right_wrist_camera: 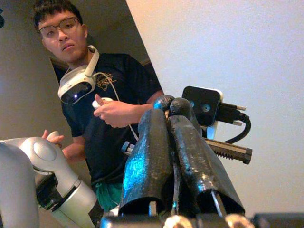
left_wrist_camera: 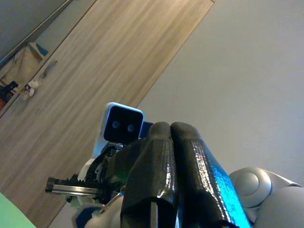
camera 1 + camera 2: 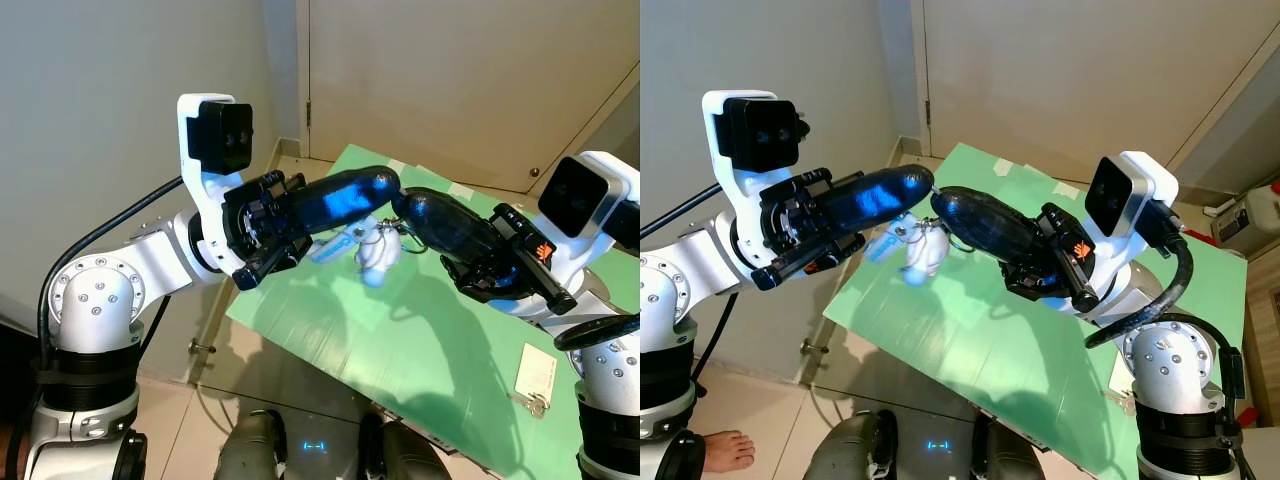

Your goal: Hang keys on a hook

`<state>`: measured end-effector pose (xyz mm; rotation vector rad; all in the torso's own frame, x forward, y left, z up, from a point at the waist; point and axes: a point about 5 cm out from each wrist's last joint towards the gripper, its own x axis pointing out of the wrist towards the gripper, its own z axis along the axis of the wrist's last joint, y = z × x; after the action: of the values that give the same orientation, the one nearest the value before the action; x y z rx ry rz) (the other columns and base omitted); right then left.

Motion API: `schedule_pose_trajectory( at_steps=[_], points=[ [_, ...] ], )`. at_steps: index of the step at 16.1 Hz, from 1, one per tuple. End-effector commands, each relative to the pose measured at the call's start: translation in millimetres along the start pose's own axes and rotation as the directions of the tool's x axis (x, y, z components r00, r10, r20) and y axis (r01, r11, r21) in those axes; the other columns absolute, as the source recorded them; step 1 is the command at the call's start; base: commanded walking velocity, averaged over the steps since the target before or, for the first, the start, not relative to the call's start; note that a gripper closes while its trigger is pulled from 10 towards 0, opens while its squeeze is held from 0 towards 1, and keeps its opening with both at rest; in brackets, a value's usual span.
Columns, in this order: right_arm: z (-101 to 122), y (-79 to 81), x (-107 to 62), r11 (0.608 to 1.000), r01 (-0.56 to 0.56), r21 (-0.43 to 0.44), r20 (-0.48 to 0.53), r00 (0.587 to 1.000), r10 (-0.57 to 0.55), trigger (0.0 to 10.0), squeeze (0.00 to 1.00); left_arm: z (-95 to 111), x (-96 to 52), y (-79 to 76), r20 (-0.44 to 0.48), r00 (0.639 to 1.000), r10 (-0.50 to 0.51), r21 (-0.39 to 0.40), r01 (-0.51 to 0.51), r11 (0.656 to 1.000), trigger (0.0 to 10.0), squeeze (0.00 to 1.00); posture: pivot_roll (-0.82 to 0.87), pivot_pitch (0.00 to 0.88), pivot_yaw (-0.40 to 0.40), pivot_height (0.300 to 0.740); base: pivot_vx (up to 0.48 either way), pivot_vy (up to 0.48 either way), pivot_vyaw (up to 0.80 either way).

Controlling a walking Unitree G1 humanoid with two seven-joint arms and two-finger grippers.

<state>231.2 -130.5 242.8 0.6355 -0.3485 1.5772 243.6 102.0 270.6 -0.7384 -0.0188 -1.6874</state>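
Silver arms with round, screw-studded shoulder joints (image 3: 95,300). A white bracket with a black two-lens camera (image 3: 222,135) is mounted at each wrist. Glossy black fingers (image 3: 345,195) are seen on both grippers. A black cable (image 3: 100,245) is run along the left arm; orange markings (image 3: 540,250) are borne by the right wrist.

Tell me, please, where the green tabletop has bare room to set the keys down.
The green tabletop is bare across its middle and near-left edge. It is also bare far below where the left gripper and right gripper meet over the white keychain charm, and a tagged key occupies the near-right edge.
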Motion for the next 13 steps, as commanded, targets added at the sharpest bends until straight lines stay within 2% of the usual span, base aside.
schedule_pose_trajectory(
  at_steps=[1,8,9,10,13],
  points=[
    [5.7,5.3,4.5,0.999,-0.029,-0.030,-0.003,1.000,0.029,10.0,0.00,-0.8,1.9,0.3,-0.018,1.000,0.000,0.005,0.000,1.000,0.0,0.00,0.09,0.195,0.013,0.740,0.000,0.000,0.00],
    [4.2,1.1,5.7,0.999,-0.003,-0.039,-0.008,1.000,0.003,10.0,0.00,2.8,1.8,1.3,0.011,1.000,-0.009,0.011,0.009,1.000,0.0,0.00,0.08,0.189,0.009,0.740,0.000,0.000,0.00],
    [3.8,0.3,5.9,0.999,0.004,-0.040,-0.008,1.000,-0.004,10.0,0.04,2.9,1.7,1.2,0.012,1.000,-0.009,0.011,0.009,1.000,0.0,0.00,0.08,0.189,0.009,0.740,0.000,0.000,0.00],
    [3.9,0.4,5.9,1.000,0.001,-0.030,0.002,1.000,-0.001,10.0,1.00,3.2,1.7,1.2,0.016,1.000,-0.011,0.011,0.011,1.000,0.0,0.00,0.09,0.189,0.010,0.740,0.000,0.000,0.00],
    [6.6,0.4,4.1,1.000,0.008,-0.026,0.041,0.999,-0.007,10.0,1.00,4.6,1.6,0.9,0.027,1.000,-0.016,0.012,0.016,1.000,0.0,0.00,0.08,0.194,0.010,0.740,0.000,0.000,0.00]
  ],
)
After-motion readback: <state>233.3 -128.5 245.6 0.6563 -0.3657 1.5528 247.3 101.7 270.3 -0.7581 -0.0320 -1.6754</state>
